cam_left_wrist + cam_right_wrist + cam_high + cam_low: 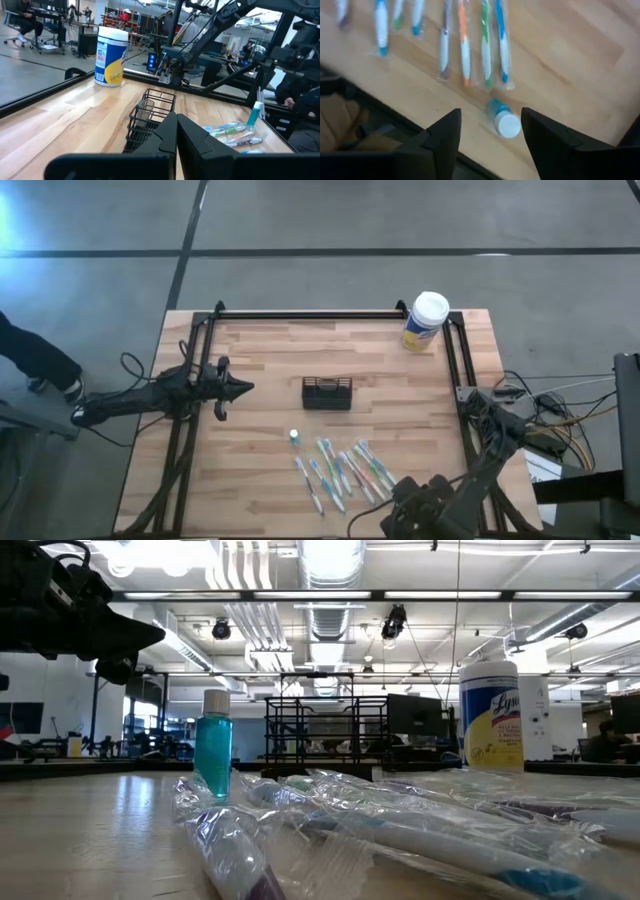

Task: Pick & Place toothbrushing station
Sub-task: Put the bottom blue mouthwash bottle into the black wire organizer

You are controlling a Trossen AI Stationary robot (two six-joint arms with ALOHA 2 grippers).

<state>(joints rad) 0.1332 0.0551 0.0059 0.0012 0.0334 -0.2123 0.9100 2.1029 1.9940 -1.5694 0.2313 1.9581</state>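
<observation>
Station: small black wire-mesh holder (327, 392), upright at table centre, with a clear cup-like thing inside.
Left gripper (240, 389): fingers pressed together, holding nothing, hovering just left of the holder.
Right gripper (408, 498): fingers spread wide, empty, at the table's near edge.
Count: roughly eight wrapped toothbrushes (345, 470); one small teal bottle with white cap (294, 436); one white-lidded yellow-labelled canister (426, 321).
Advice: approach one brush squarely across its handle, clear of neighbouring wrappers.
</observation>
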